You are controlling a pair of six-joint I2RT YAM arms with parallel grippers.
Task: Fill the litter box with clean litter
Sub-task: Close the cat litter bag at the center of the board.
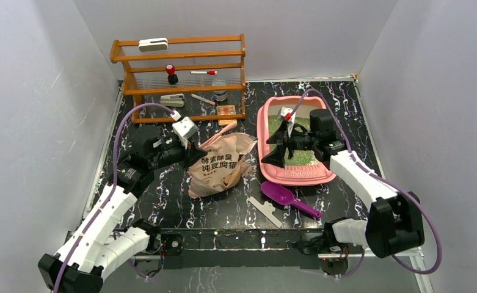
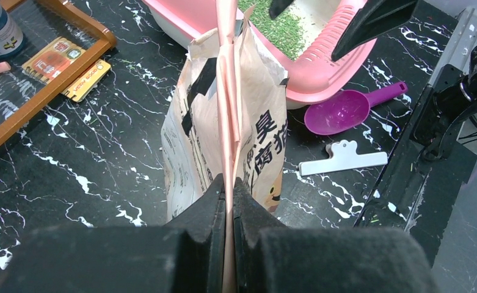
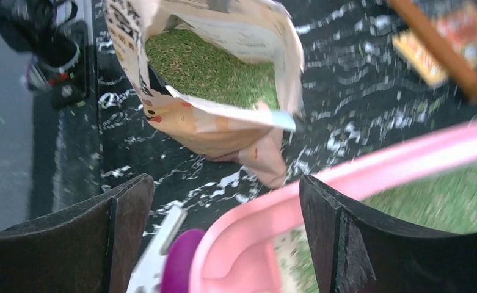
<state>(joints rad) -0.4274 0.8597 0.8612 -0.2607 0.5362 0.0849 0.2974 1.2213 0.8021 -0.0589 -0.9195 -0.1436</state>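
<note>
Pinching the beige printed paper bag [image 2: 260,140], the left gripper [image 2: 229,186] stood clamped; the right gripper [image 3: 223,186] gaped over the pink plastic litter box [image 3: 407,152].

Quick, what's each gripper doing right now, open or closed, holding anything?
Left gripper: closed, pinching the pink top edge of the litter bag.
Right gripper: open, empty, above the litter box rim.

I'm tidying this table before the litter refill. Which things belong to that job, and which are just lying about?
For the job: litter box, clean litter, litter bag pinched in the left gripper, open right gripper, probably the purple scoop.

Lying about: white clip, wooden rack.
</note>
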